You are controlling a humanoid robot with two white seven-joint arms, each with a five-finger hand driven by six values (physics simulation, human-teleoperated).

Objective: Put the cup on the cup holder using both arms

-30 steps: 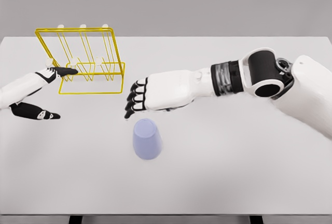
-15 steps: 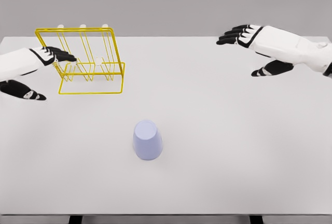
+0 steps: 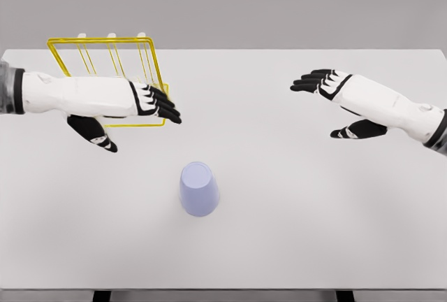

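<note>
Lavender cup (image 3: 199, 189) stands upside-down near centre, untouched, while left hand (image 3: 143, 101), open-fingered, overlaps the yellow cup holder (image 3: 105, 40) and right hand (image 3: 335, 92) hovers spread, empty.

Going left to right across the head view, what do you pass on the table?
Yellow wire cup holder with the left hand in front of it → pale lavender plastic cup, upside down → right hand, open above the white table.

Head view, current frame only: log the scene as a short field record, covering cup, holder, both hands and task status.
cup: lavender cup, upside down on the table, untouched
holder: yellow wire cup holder, far left, partly hidden by the left arm
left hand: open, in front of the holder
right hand: open, far right of the cup
status: cup not yet grasped
</note>
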